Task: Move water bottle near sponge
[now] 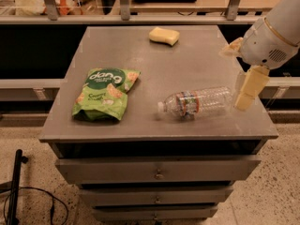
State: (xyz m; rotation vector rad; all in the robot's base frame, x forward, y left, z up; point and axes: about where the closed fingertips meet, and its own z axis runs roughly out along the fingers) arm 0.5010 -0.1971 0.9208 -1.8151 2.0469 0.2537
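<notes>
The water bottle (199, 103) lies on its side on the grey table top (187, 60), right of the middle, with its white cap pointing left. The pale yellow sponge (164, 35) lies at the far edge, well apart from the bottle. My gripper (246, 100) hangs from the white arm at the right, pointing down, just beyond the bottle's base end, over the table's right side. It holds nothing.
A green snack bag (105, 93) lies on the left half of the table. Drawers (157, 172) sit under the top. A railing and counter run behind the table. A black cable lies on the floor at the lower left.
</notes>
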